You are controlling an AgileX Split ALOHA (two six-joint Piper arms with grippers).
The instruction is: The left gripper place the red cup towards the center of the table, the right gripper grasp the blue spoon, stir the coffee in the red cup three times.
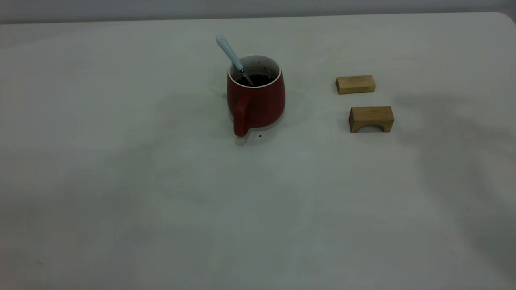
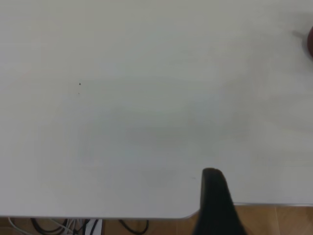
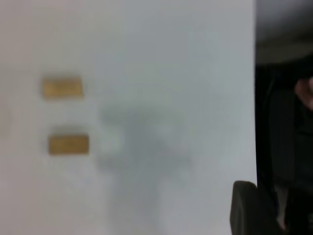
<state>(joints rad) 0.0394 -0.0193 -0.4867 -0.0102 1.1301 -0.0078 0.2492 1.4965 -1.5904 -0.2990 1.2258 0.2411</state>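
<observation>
The off-white table (image 1: 121,181) carries the red cup (image 1: 258,102) toward its far edge, the blue spoon (image 1: 230,52) propped inside; two wooden blocks (image 1: 363,100) lie nearer the right edge. The jaw state of either gripper cannot be told.

A plain grey wall (image 1: 258,8) runs behind; wooden floor (image 2: 274,219) and loose cables (image 2: 73,226) show below the edge.

Exterior view: dim, even, diffuse light; desk (image 1: 121,181) greyish, no glare. Soft short shadow around red cup (image 1: 256,98) base. Broad faint shadows near desk's right edge and across its front. Focus fair.
Left wrist view: brighter, washed-out, slightly soft.
Right wrist view: heavily blurred; two wooden blocks (image 3: 63,116) smeared; diffuse grey shadow beside them; dark beyond desk edge.
</observation>
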